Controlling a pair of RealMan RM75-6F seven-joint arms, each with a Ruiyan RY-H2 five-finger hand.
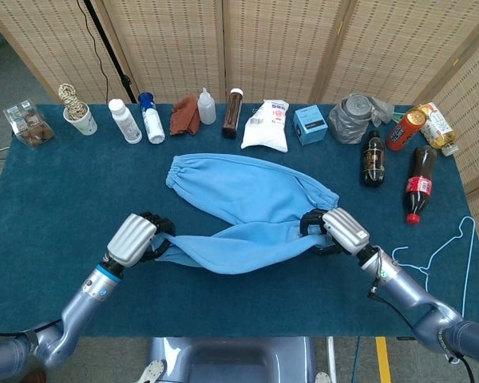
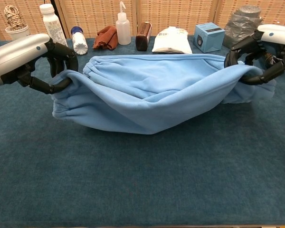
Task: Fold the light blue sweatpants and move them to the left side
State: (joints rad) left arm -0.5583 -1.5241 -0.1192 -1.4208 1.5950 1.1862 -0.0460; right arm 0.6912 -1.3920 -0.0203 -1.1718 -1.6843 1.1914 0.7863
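Note:
The light blue sweatpants (image 1: 251,199) (image 2: 152,95) lie mid-table, the far leg flat and the near leg lifted off the cloth. My left hand (image 1: 136,238) (image 2: 31,59) grips the cuff end of the near leg. My right hand (image 1: 339,231) (image 2: 263,52) grips the waistband end by the gathered elastic. Between the two hands the near leg hangs as a sagging band in front of the far leg.
A row of items lines the far edge: cup (image 1: 80,120), white bottles (image 1: 125,120), brown cloth (image 1: 184,116), white pouch (image 1: 267,124), blue box (image 1: 310,124), grey bag (image 1: 355,116). Soda bottles (image 1: 417,183) stand right. A wire hanger (image 1: 443,259) lies near the right edge.

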